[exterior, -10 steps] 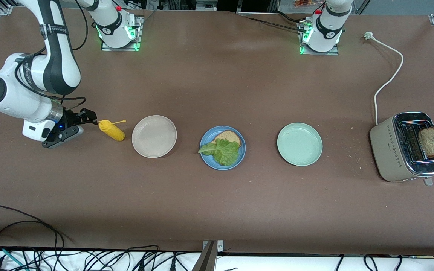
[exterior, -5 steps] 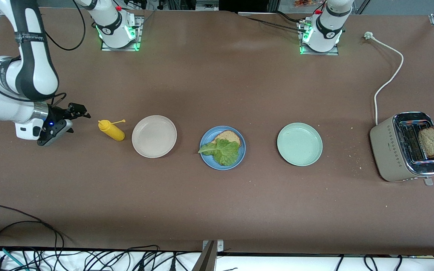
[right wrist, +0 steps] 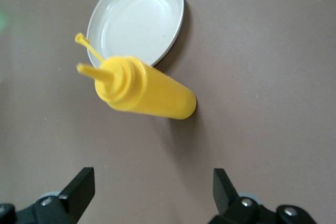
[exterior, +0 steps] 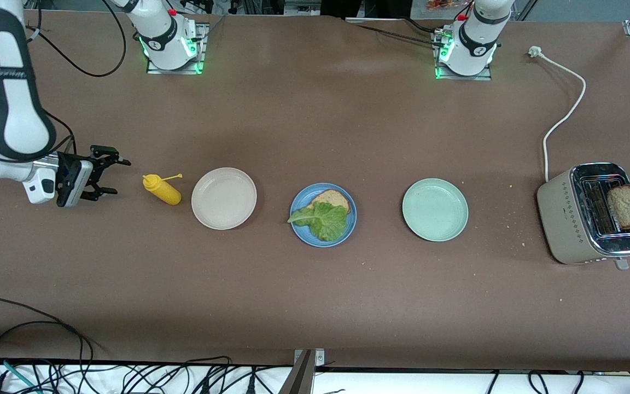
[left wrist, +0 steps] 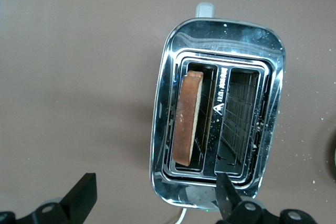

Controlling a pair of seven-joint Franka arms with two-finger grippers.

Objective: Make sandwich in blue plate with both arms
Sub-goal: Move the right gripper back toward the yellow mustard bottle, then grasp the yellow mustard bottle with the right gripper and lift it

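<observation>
The blue plate (exterior: 297,227) sits mid-table with one slice of brown toast (exterior: 335,197) and a green lettuce leaf (exterior: 323,220) on it. A second toast slice (exterior: 626,205) stands in a slot of the toaster (exterior: 566,216); it also shows in the left wrist view (left wrist: 188,119). My left gripper (left wrist: 156,198) is open and empty over the toaster (left wrist: 168,145). My right gripper (exterior: 120,177) is open and empty, beside the yellow squeeze bottle (exterior: 162,189), apart from it. In the right wrist view the gripper (right wrist: 152,187) faces the standing bottle (right wrist: 144,90).
A beige plate (exterior: 223,198) lies between the bottle and the blue plate, and shows in the right wrist view (right wrist: 137,19). A pale green plate (exterior: 435,209) lies between the blue plate and the toaster. The toaster's white cord (exterior: 564,112) runs toward the left arm's base.
My right gripper has drawn back from the yellow bottle toward the right arm's end of the table. The bottle, plates and toast have not moved.
</observation>
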